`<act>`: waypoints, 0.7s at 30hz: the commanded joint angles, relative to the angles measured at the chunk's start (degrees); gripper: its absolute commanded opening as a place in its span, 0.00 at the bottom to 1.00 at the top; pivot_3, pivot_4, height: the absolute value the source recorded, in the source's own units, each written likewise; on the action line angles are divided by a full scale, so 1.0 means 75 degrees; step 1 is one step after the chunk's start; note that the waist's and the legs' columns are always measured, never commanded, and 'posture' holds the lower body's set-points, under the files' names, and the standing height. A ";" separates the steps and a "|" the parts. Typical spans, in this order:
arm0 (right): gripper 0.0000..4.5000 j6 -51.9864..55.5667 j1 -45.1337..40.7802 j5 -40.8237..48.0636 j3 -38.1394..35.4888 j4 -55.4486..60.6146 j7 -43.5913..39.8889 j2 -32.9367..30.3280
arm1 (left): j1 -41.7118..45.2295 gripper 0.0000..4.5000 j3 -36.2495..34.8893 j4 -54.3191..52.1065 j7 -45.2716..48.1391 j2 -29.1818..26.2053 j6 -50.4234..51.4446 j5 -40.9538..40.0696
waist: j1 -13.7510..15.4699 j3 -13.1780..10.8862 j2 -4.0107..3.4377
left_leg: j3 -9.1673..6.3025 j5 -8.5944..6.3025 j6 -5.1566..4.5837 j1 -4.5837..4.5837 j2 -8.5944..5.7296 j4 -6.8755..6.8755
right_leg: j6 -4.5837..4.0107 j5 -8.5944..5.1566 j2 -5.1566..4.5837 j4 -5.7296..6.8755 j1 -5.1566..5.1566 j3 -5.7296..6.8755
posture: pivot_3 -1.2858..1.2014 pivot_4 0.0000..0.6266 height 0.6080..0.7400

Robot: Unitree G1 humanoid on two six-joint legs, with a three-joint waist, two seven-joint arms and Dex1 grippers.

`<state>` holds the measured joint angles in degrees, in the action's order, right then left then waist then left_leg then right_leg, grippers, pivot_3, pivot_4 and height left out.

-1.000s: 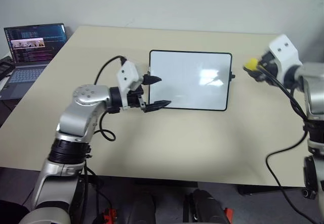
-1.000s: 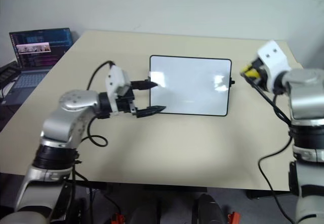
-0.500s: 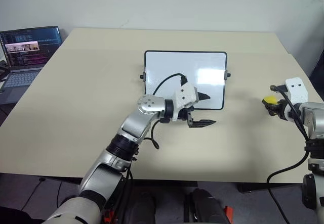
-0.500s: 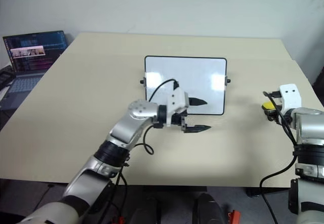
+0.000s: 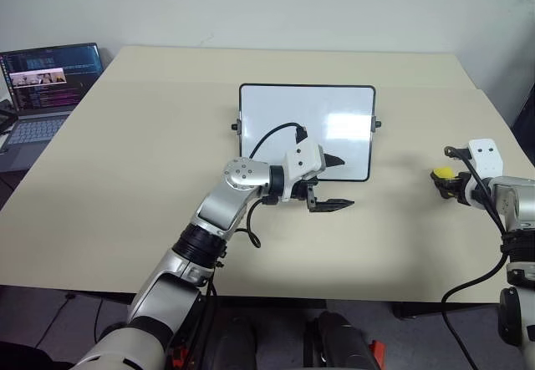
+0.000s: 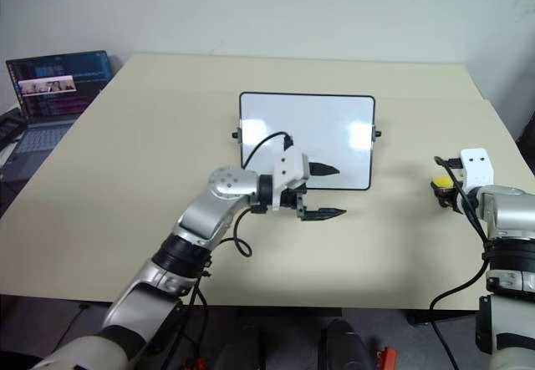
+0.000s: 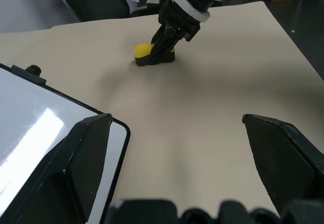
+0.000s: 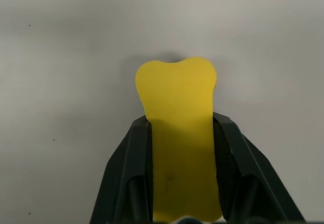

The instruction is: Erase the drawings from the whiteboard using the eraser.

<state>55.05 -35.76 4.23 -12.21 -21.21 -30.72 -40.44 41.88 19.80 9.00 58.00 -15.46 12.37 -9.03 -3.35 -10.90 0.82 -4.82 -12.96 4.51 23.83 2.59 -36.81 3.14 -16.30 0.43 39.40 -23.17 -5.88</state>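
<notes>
Clamping the eraser [image 8: 178, 133] lengthwise, the right end effector [image 8: 179, 183] points it away along its fingers

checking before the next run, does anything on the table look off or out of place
Nothing stands out. The whiteboard lies flat and square on the table, its surface showing no marks. The right gripper is shut on the eraser, set down well off the board.

A bright yellow eraser [image 8: 177, 133] sits between black fingers [image 8: 129, 176] over a pale beige table [image 5: 150, 161]. At centre frame, the white whiteboard [image 5: 334, 111], framed in thin black, shows a glare patch; a laptop [image 5: 42, 86] glows blue-dark at upper left.
</notes>
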 commanded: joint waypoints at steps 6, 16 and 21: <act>0.34 -0.0135 -0.0154 0.0296 -0.0256 0.0066 0.0277 -0.0189 | 0.0005 1.00 -0.0159 -0.0332 -0.0070 -0.0037 0.0024 -0.0019 | 0.0000 0.0000 0.0000 | 0.0000 0.0000 0.0000 0.0000 0.0000 0.0000 | 0.0000 0.0000 0.0000 0.0000 0.0000 0.0000 | 0.52 0.24 1.00; 0.34 -0.0225 0.0008 0.0493 -0.0557 0.0012 0.0567 -0.0222 | 0.0103 1.00 -0.0190 -0.0214 -0.0040 -0.0020 0.0027 -0.0038 | 0.0005 0.0000 0.0000 | 0.0000 0.0000 0.0000 0.0000 0.0000 0.0000 | 0.0000 0.0000 0.0000 0.0000 0.0000 0.0000 | 0.52 0.24 1.00; 0.55 -0.0194 0.0093 0.0547 -0.0494 0.0134 0.0639 -0.0307 | 0.0122 1.00 -0.0179 -0.0145 -0.0013 -0.0019 -0.0017 -0.0025 | 0.0001 0.0001 -0.0001 | 0.0000 0.0000 0.0000 0.0000 0.0000 0.0000 | 0.0000 0.0000 0.0000 0.0001 0.0000 -0.0001 | 0.52 0.24 1.00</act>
<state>54.30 -34.88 7.90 -14.65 -22.06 -25.93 -41.45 41.68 19.70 8.91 58.01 -15.66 13.09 -9.01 -3.34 -10.89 0.82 -4.82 -12.96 4.51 23.83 2.59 -36.81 3.14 -16.30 0.43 39.41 -23.17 -5.88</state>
